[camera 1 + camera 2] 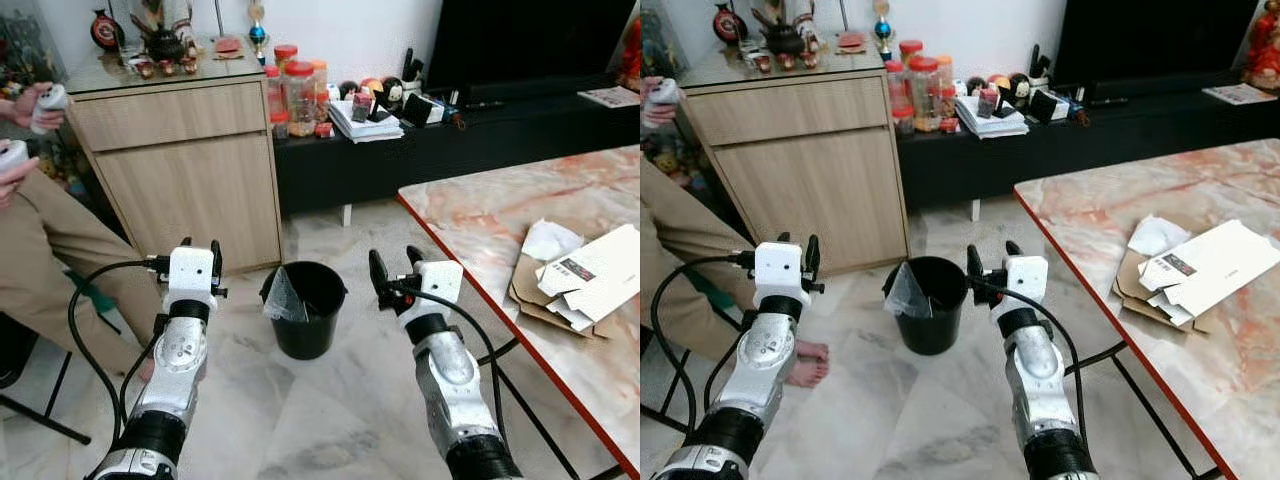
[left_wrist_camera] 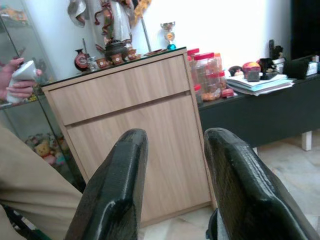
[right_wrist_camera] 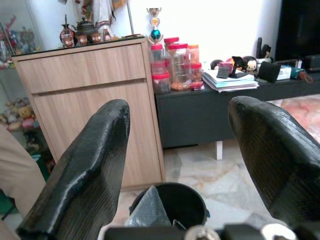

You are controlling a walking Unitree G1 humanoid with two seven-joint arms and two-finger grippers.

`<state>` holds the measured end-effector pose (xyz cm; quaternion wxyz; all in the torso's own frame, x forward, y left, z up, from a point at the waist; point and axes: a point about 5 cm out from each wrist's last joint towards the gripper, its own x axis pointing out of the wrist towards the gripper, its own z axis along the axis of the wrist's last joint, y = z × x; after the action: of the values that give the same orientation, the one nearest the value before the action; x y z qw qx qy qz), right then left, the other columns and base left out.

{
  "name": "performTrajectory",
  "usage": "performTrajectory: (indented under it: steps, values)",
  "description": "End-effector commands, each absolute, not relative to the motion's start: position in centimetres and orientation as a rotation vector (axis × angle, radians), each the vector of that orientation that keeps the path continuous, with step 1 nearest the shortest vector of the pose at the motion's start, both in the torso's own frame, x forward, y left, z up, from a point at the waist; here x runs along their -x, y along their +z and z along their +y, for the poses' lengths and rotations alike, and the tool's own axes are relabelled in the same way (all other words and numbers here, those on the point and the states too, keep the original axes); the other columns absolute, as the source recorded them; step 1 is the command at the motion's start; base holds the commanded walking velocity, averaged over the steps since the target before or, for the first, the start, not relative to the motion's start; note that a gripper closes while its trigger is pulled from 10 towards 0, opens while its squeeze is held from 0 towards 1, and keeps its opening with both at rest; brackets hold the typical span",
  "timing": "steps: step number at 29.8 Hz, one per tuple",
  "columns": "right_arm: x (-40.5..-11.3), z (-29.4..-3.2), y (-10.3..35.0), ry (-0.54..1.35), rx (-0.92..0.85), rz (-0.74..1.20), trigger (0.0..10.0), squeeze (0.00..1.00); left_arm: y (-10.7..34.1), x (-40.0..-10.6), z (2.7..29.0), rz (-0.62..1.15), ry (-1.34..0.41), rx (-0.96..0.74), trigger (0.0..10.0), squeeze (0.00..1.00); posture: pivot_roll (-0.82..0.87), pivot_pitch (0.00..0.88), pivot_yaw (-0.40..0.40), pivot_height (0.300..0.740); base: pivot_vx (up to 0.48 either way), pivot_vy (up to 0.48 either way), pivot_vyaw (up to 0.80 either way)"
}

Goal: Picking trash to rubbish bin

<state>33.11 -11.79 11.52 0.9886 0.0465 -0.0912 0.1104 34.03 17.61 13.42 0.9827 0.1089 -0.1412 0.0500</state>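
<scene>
A round black plastic rubbish bin [image 1: 306, 308] with a crumpled clear liner stands on the pale marble floor [image 1: 300, 410], between the two raised arms and just in front of a light wooden cabinet [image 1: 180, 165]. The right gripper [image 1: 394, 268] hovers beside the bin's rim, fingers spread wide and holding nothing. The left gripper [image 1: 200, 248] is up on the bin's other side, fingers a little apart (also empty). The trash, torn white paper and brown cardboard [image 1: 575, 280], lies on the red-edged marble table [image 1: 480, 215], well apart from both grippers. A standing person's hands [image 1: 30, 105] hold white controllers.
</scene>
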Motion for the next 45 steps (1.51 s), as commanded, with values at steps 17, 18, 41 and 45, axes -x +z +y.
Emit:
performTrajectory:
  steps: [17,18,41,45]
  values:
    - [-33.3,-11.4,11.6,0.194,-0.112,-0.131,10.0,0.0,13.6,-33.9,17.2,-0.26,0.096,-0.228,10.0,0.0,0.14,0.0,0.01,0.74,0.0,0.0,-0.56]
    - [-33.3,-11.4,11.6,0.194,-0.112,-0.131,10.0,0.0,13.6,-33.9,17.2,-0.26,0.096,-0.228,10.0,0.0,0.14,0.0,0.01,0.74,0.0,0.0,-0.8]
    - [-33.4,-11.0,12.0,0.208,-0.112,-0.139,10.0,0.0,13.4,-34.0,16.7,-0.239,0.067,-0.239,10.0,0.0,0.14,0.0,0.001,0.74,0.0,-0.072,-0.8]
    - [-33.4,-11.1,11.8,0.205,-0.109,-0.134,10.0,0.0,13.5,-34.0,16.8,-0.241,0.072,-0.229,10.0,0.0,0.15,0.0,0.0,0.74,0.0,-0.087,-0.8]
